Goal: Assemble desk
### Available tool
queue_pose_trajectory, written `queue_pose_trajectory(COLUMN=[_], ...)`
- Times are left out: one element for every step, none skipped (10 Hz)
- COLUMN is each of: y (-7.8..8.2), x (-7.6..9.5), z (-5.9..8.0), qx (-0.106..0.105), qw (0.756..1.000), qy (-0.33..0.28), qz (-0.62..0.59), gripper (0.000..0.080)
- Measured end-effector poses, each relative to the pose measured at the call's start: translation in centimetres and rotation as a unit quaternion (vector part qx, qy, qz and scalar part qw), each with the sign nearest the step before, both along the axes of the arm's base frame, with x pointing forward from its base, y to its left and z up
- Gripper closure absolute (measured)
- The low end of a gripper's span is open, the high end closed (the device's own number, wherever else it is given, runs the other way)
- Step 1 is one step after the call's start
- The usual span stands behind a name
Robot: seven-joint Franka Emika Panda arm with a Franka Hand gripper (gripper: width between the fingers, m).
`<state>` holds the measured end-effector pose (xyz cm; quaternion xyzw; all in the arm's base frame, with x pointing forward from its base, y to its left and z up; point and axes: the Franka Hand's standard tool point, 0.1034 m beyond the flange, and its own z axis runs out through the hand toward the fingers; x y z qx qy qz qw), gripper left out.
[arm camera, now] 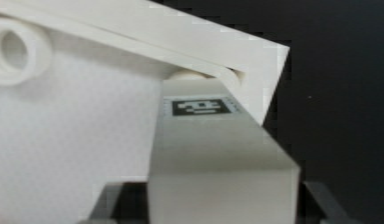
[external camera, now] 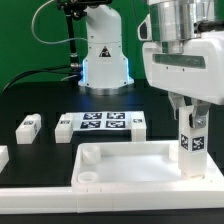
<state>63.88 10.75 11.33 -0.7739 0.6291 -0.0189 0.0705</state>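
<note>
Nearest us, a low white rail runs along the table's front edge. The desk's tabletop lies flat just behind it, rim up. At the tabletop's corner on the exterior view's right, the gripper is closed on one leg and holds it upright by its upper end, a tagged face showing. In the wrist view the leg's lower end meets a round socket at that corner; we cannot tell whether it is seated.

We judge the leg light, stiff and smooth. It is hard plastic that will not bend but could slip or twist between the fingers. The flat opposite sides near the top look like the place to take it, leaving the lower end free for the socket. The tabletop, also light, may slide if pushed sideways.

Farther back, loose legs lie beside the marker board mid-table, with the arm's base at the far edge.
</note>
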Motion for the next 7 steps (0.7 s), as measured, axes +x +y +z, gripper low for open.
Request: queue_pose_trajectory(y=[0.4, 0.27, 0.33, 0.32, 0.25, 0.27, 0.65], x=[-0.07, -0.06, -0.09, -0.12, -0.28, -0.12, -0.22], z=[0.01, 0.0, -0.08, -0.1, -0.09, 0.04, -0.01], qx=[0.004, 0.003, 0.001, -0.004, -0.019, -0.027, -0.032], qw=[0.999, 1.0, 1.0, 1.0, 0.99, 0.975, 0.965], qy=[0.004, 0.003, 0.002, 0.001, 0.001, -0.004, -0.009], qz=[-0.042, -0.029, -0.012, 0.016, 0.14, 0.218, 0.26], gripper=[0.0508, 0.0508, 0.0508, 0.0326, 0.0209, 0.0209, 0.0162])
